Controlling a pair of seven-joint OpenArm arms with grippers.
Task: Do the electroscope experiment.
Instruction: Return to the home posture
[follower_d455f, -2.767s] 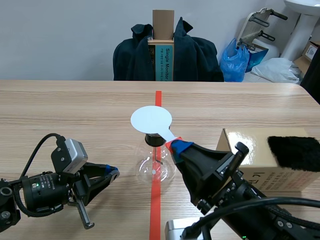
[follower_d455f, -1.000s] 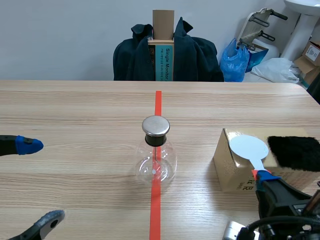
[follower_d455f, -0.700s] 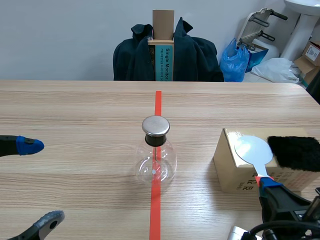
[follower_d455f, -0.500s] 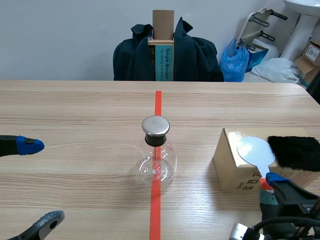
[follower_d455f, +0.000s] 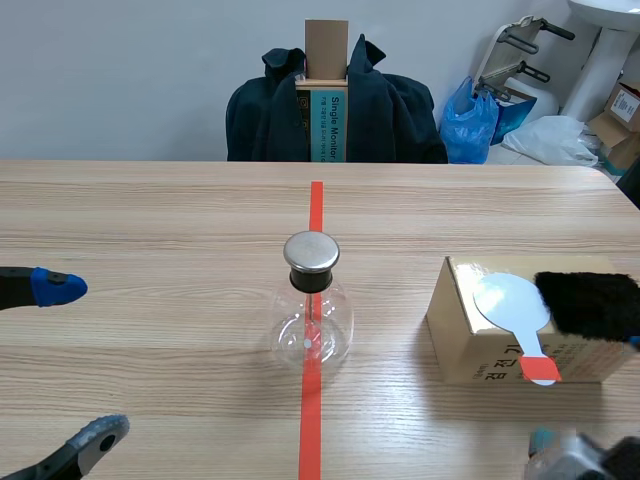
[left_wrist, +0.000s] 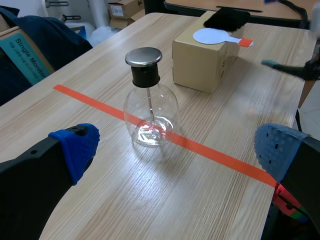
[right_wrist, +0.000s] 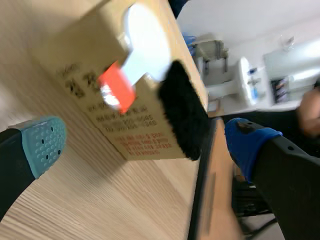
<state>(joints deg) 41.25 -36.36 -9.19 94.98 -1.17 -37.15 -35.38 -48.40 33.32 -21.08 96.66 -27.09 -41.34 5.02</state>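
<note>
Here the right gripper (right_wrist: 145, 144) is wide open and holds nothing; the white paddle (right_wrist: 142, 40) lies just ahead of it on the cardboard box (right_wrist: 85, 75), beside the black fur (right_wrist: 182, 107). The left gripper (left_wrist: 176, 148), also wide open and empty, has the glass electroscope (left_wrist: 150, 107) ahead of it.

The scene camera looked from the near edge toward the far side; the left wrist camera faced right, past the flask (left_wrist: 150, 120) to the box (left_wrist: 197, 62); the right wrist camera was close to that box, shared by all.
</note>
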